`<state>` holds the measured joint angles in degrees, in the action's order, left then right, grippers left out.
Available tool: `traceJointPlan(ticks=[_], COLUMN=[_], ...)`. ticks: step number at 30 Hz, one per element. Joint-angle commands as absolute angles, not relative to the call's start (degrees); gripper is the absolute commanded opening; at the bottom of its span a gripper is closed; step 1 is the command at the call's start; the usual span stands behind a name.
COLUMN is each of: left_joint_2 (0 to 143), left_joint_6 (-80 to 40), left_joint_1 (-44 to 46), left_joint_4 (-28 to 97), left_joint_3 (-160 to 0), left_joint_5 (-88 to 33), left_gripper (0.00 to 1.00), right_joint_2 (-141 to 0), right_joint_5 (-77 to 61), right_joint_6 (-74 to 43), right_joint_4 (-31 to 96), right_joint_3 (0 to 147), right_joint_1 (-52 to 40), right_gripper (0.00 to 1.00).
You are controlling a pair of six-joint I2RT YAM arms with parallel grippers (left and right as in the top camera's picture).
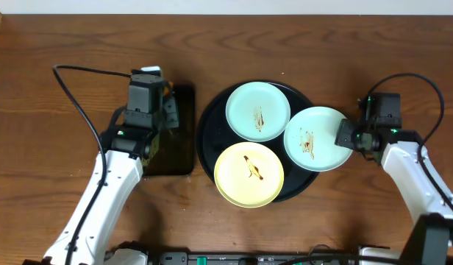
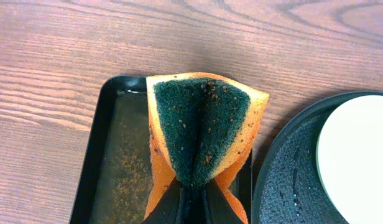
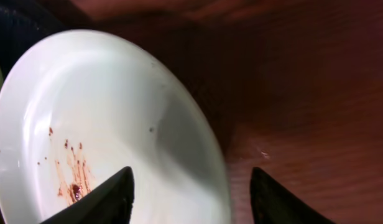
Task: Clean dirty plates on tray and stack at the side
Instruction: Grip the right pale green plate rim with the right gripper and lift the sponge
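On the round black tray (image 1: 209,126), three plates are sat: one mint plate (image 1: 257,110) at the back, a yellow plate (image 1: 248,174) in front, and a second mint plate (image 1: 318,138) overhanging the right rim. All are streaked brown at the centre. The right gripper (image 3: 190,186) is set astride the overhanging edge, jaws partly spread, no contact seen. The left gripper (image 2: 191,202) is clamped on a folded sponge (image 2: 201,130) over the small tray (image 2: 98,155). Plates are judged light, rigid, glossy, so slippery and breakable. The rim should be pinched square and lifted level.
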<state>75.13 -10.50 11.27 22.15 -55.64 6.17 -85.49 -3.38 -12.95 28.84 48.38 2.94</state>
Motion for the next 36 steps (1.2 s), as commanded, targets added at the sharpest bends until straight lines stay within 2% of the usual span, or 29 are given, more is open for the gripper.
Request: traceJointPlan(ticks=[1,13,18,24,36], left_joint_2=[73.6,73.2,73.0,71.3,70.2], left_joint_6=[-10.6,-10.6,-10.6,-10.6,-10.6], left_joint_1=[11.0,11.0,11.0,11.0,11.0], left_joint_4=[22.2,22.3,22.1,22.0,21.7], left_joint_3=[-56.5,-56.5,-56.5,-56.5,-56.5], left_joint_5=[7.1,7.1,7.1,7.1,7.1], left_gripper=[0.08,0.08,0.07,0.07,0.07], right_joint_2=[-88.1,-89.7,-89.7,-89.7,-89.7], right_joint_5=[-6.9,-6.7,-6.0,-5.8,-5.8], right_joint_6=[-11.5,-11.5,-11.5,-11.5,-11.5], right_joint_4=[28.4,28.3,28.5,29.0,29.1], right_joint_3=[49.3,49.3,49.3,49.3,49.3], right_joint_1=[3.2,3.2,3.2,3.2,3.2], right_gripper=[0.52,0.19,0.14,0.02,0.01])
